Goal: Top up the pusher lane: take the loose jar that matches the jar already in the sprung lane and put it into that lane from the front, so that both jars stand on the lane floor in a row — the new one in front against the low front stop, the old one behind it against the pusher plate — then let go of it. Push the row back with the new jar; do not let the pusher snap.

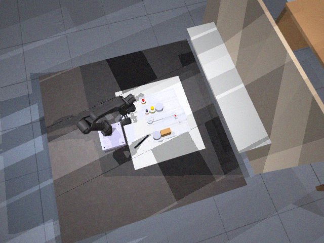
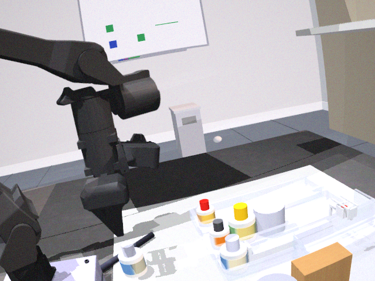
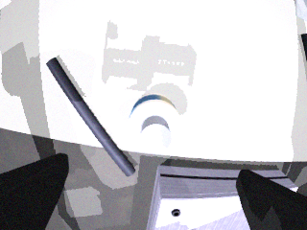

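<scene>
The loose jar [image 2: 133, 262] [image 3: 155, 129], with a pale grey cap and blue-and-beige label, stands upright near the table's edge. The arm hides it in the top view. My gripper [image 1: 128, 114] [image 2: 134, 201] [image 3: 156, 174] is wide open and empty, above and close beside the jar. In the wrist view the jar shows centrally, beyond the fingertips. A matching jar [image 1: 150, 120] [image 2: 234, 255] stands at the front end of the clear sprung lane [image 1: 164, 120]. The transparent front stop and pusher plate are hard to make out.
A black rod [image 2: 149, 239] [image 3: 91, 120] lies beside the loose jar; another rod [image 1: 141, 141] lies apart. Red-capped [image 1: 143, 100] [image 2: 204, 212], black-capped [image 1: 147, 111] [image 2: 218, 236] and yellow-capped [image 1: 152, 108] [image 2: 241, 225] jars, a grey cylinder [image 1: 159, 107] [image 2: 269, 219] and an orange block [image 1: 165, 131] [image 2: 317, 261] stand around the lane.
</scene>
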`<act>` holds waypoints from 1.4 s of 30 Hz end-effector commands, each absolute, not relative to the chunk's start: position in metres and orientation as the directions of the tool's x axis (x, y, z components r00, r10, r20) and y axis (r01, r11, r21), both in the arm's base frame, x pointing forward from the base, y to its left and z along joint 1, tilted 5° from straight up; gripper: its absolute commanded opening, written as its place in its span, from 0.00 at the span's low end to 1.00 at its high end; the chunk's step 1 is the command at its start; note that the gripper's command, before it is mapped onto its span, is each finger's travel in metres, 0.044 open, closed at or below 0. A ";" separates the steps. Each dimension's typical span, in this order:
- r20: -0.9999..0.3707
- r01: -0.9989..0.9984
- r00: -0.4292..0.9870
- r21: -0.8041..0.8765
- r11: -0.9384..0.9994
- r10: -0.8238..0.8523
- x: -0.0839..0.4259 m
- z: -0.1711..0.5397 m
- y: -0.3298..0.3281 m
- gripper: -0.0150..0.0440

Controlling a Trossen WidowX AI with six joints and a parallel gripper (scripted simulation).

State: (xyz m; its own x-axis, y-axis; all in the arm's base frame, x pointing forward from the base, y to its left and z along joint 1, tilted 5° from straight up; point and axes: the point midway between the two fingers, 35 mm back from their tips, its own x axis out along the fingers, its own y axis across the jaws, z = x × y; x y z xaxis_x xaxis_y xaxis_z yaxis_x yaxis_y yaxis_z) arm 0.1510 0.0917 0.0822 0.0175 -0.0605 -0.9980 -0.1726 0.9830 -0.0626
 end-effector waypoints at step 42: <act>-0.997 -0.160 0.017 -0.074 0.984 -0.072 0.153 0.002 0.085 0.82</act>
State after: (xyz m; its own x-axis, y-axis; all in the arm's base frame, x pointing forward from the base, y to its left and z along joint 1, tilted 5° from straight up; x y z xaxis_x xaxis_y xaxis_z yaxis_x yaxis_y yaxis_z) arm 0.1538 0.0871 0.0045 0.0184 -0.0636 -0.9978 -0.1559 0.9856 -0.0657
